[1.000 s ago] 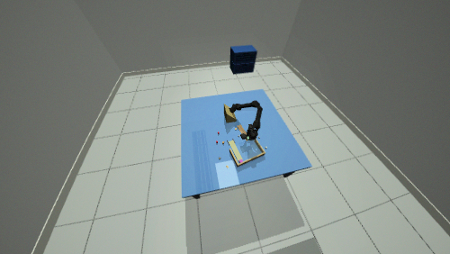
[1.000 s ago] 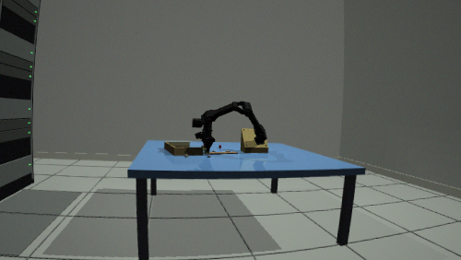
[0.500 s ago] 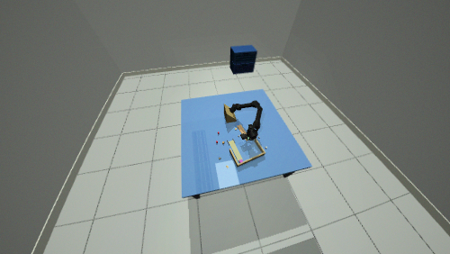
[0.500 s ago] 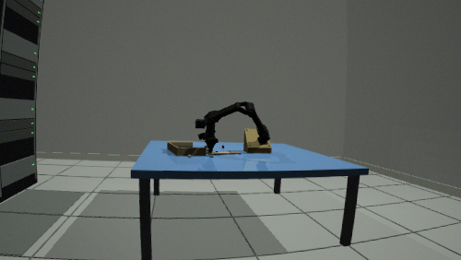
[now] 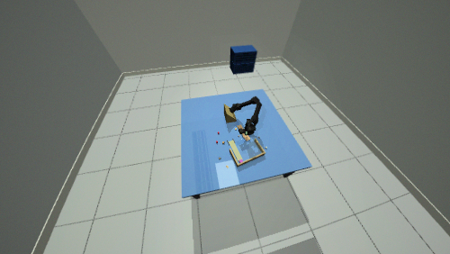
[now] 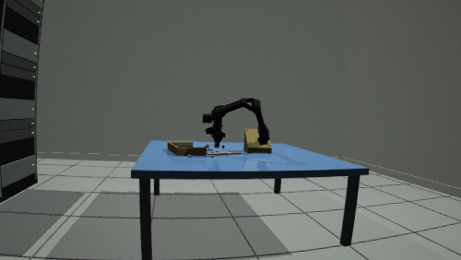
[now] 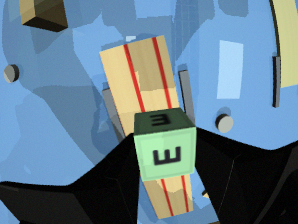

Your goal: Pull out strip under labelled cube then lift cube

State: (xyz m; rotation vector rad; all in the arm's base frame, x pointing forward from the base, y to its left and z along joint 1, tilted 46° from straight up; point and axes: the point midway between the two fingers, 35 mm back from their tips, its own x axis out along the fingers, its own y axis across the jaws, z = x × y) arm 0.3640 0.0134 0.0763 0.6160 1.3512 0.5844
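Note:
A pale green cube [image 7: 165,155] with a dark letter on its faces sits between my gripper's fingers in the wrist view. The gripper [image 5: 246,131] [image 6: 218,143] is shut on this cube and holds it just above the blue table [image 5: 202,113] [image 6: 295,163]. Under the cube lies a tan strip [image 7: 141,76] [image 6: 224,152] with two red lines, flat on the table. The cube is too small to make out in the top and exterior views.
A wooden tray [image 5: 259,144] [image 6: 181,147] lies in front of the gripper, with another tan strip [image 5: 234,148] along its left side. A tan wedge [image 5: 229,113] [image 6: 256,140] stands at the arm's base. Small red balls [image 5: 218,133] and grey pegs [image 7: 11,72] are scattered nearby.

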